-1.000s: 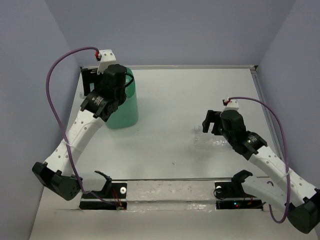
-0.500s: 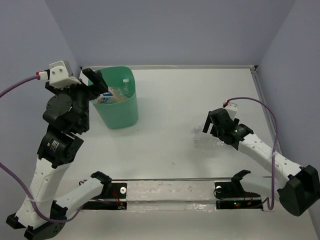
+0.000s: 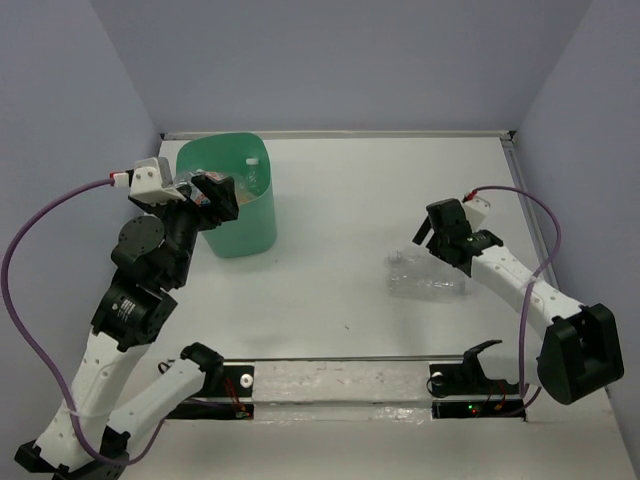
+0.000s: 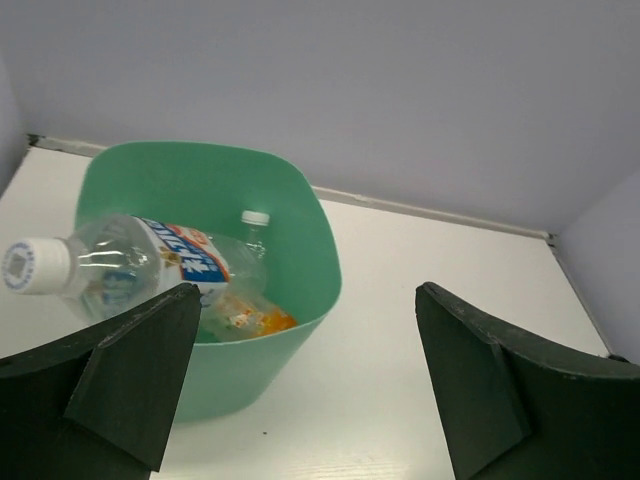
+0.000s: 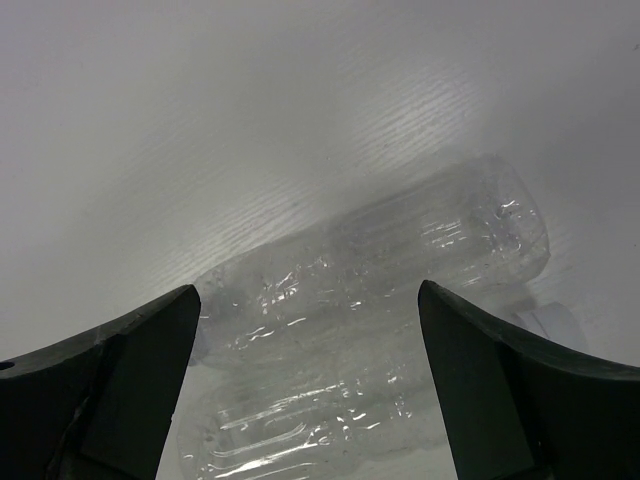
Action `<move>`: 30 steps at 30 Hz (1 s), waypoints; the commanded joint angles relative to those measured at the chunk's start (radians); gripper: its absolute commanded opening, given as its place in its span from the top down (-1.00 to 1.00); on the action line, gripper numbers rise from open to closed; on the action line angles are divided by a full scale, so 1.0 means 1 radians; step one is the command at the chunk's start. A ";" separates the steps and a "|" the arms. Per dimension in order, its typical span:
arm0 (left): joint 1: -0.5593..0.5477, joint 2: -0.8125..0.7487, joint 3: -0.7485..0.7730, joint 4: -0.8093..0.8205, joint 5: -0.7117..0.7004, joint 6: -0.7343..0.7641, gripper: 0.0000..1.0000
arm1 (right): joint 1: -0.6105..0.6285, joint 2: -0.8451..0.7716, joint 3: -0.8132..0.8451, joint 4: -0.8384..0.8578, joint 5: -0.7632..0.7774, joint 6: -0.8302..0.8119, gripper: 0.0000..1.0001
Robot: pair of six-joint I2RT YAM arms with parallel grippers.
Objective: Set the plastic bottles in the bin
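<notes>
The mint-green bin (image 3: 240, 225) stands at the far left; the left wrist view shows its rim (image 4: 320, 240). Inside lie a clear bottle with a blue-white label (image 4: 150, 265), another white-capped bottle (image 4: 256, 217) and an orange bottle (image 4: 250, 318). My left gripper (image 3: 208, 192) is open and empty beside the bin's near-left rim; it also shows in the left wrist view (image 4: 310, 390). Two clear, label-less bottles (image 3: 428, 283) lie side by side on the table at the right. My right gripper (image 3: 436, 240) hovers open just above them (image 5: 370, 260), empty, with its jaws narrower than both bottles (image 5: 310, 390) together.
The white table (image 3: 340, 210) is walled at the back and both sides. A pale grey rail with the black arm bases (image 3: 340, 385) runs along the near edge. Purple cables (image 3: 30, 250) loop beside each arm.
My left arm has drawn back from over the bin to its near-left side, jaws open. My right gripper has shifted slightly right and back over the clear bottles.
</notes>
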 commanded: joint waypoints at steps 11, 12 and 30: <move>-0.011 -0.087 -0.195 0.201 0.565 -0.051 -0.98 | -0.039 0.112 -0.026 0.146 -0.088 0.141 -0.98; -0.017 -0.078 -0.210 0.204 0.589 -0.051 -0.98 | -0.039 0.140 -0.024 0.156 -0.097 0.147 -0.99; -0.090 -0.062 -0.332 0.244 0.564 -0.068 -0.98 | -0.048 0.028 0.002 0.140 -0.066 -0.010 -0.83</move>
